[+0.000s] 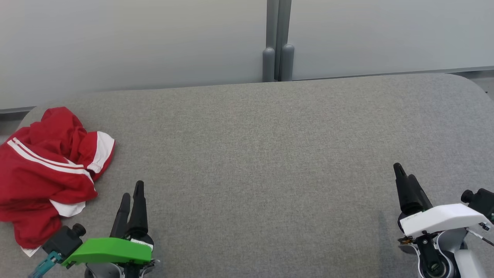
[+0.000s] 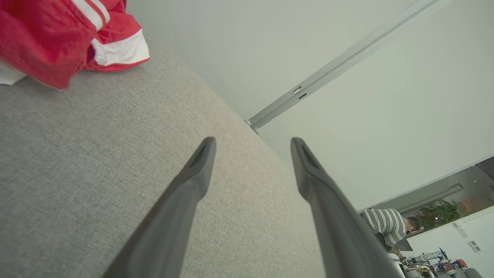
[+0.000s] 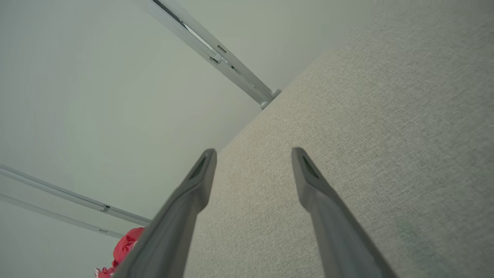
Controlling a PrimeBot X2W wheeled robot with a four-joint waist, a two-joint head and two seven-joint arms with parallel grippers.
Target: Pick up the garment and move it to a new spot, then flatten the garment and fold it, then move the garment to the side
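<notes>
left pincer (image 1: 132,190) parted, empty, above the grey surface (image 1: 270,154) — red garment (image 1: 46,170) crumpled just to its left, not touching. right pincer (image 1: 404,172) parted too, empty — garment well off to its left, wall panels (image 1: 135,38) beyond both.

A red garment (image 1: 46,170) with thin white stripes and broad white trim is seen crumpled in a loose, unfolded heap at the left edge of a grey fabric-covered desk (image 1: 270,154). One white-banded opening is turned toward the desk's middle.
</notes>
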